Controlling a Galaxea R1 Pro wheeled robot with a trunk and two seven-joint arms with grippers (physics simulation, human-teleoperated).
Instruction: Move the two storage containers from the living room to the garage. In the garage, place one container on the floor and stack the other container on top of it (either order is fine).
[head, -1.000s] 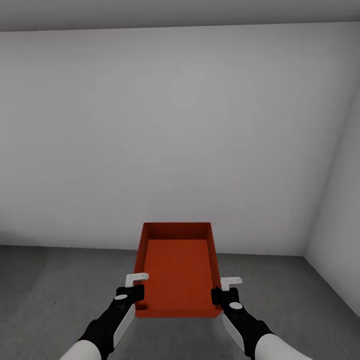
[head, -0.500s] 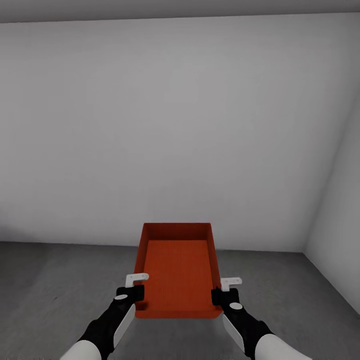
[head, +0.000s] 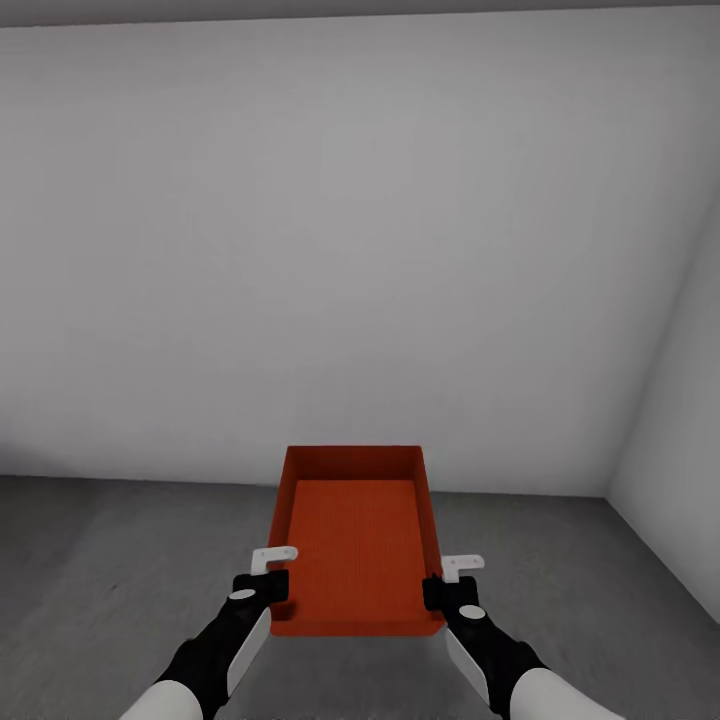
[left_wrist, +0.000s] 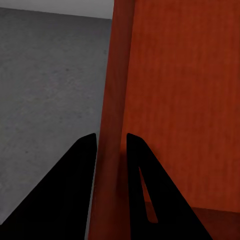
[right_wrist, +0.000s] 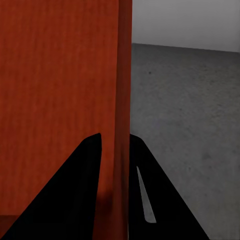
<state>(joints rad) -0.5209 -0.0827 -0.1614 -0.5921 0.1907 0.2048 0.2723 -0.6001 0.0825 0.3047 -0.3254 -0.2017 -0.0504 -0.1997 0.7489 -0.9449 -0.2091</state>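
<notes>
Grey garage floor (head: 120, 560), container (head: 355, 540) held lengthwise toward wall (head: 350, 250)

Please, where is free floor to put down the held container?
The grey floor is bare between the back wall and the held container, also toward the side wall. The corner there is tighter.

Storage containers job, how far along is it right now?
Done: the robot is in the garage, with the grey floor and pale walls ahead. In hand: one storage container is held above the floor, the left gripper and right gripper each clamped on a side wall. Left: setting it down and stacking the other on it.
</notes>
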